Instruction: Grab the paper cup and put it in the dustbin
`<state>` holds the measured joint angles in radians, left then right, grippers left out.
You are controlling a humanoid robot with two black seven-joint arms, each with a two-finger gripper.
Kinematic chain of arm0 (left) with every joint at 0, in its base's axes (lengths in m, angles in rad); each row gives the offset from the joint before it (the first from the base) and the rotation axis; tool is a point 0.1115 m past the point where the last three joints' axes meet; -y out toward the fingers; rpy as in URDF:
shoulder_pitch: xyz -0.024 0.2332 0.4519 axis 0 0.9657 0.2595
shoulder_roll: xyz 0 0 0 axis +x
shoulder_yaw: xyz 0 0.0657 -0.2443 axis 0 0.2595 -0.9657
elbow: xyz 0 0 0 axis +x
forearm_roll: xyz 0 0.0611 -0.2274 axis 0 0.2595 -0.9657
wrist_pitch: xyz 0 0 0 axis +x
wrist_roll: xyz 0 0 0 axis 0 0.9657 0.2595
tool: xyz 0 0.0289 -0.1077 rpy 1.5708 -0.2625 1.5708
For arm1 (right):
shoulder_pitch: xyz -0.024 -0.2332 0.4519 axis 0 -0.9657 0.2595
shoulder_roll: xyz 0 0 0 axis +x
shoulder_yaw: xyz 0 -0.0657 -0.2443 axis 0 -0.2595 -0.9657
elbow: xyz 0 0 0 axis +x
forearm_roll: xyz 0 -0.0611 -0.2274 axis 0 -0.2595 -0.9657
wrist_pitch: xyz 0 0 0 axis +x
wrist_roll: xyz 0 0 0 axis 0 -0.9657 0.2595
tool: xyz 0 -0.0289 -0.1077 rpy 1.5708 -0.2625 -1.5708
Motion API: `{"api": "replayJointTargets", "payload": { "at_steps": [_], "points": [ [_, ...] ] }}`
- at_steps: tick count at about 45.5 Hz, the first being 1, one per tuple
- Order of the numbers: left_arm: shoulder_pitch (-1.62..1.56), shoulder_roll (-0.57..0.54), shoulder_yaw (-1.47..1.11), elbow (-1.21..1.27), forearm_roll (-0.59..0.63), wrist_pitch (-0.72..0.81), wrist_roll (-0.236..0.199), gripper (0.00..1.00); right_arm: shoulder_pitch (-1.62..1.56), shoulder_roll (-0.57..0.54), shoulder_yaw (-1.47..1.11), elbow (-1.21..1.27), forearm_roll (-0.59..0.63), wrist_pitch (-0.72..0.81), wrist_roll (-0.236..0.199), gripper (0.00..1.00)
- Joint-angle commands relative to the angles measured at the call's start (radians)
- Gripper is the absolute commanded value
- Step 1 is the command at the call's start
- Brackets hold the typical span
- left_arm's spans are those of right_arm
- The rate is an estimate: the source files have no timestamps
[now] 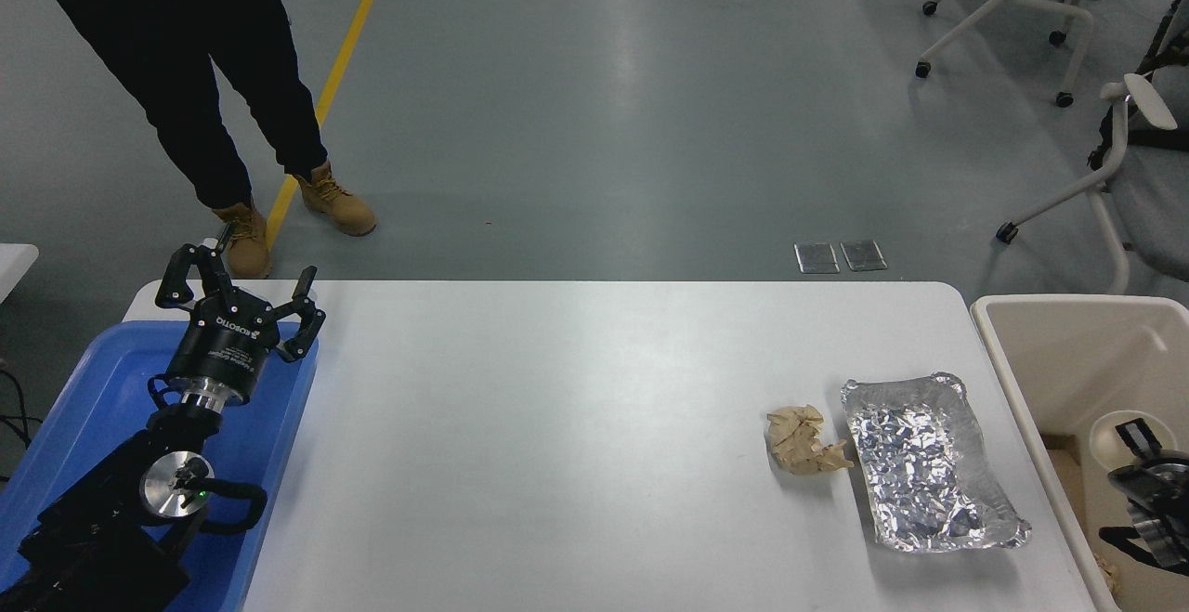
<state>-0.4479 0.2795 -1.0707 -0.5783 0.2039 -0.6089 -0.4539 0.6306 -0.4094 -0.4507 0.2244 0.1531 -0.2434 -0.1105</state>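
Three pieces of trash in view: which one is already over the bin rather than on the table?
The paper cup: it sits at the right gripper inside the dustbin's outline. The crumpled brown paper wad and foil tray both lie on the white table.
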Motion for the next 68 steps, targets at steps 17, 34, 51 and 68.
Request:
{"api": "replayJointTargets", "payload": {
  "at_steps": [17, 34, 51, 68],
  "points": [
    [0.000, 0.000, 0.000, 0.000, 0.000, 0.000, 0.001, 0.98, 0.181, -0.042, -0.026, 0.076, -0.017, 0.021, 0.002, 1.00],
    [0.000, 0.000, 0.000, 0.000, 0.000, 0.000, 0.001, 0.98, 0.722, -0.017, -0.572, 0.496, -0.014, 0.024, 0.002, 1.00],
    [0.000, 0.000, 0.000, 0.000, 0.000, 0.000, 0.001, 0.98, 1.205, 0.007, -0.724, 0.835, -0.007, 0.346, -0.002, 1.00],
    [0.000, 0.000, 0.000, 0.000, 0.000, 0.000, 0.001, 0.98, 1.587, 0.003, -0.769, 1.171, -0.009, 0.685, -0.003, 1.00]
  ]
}}
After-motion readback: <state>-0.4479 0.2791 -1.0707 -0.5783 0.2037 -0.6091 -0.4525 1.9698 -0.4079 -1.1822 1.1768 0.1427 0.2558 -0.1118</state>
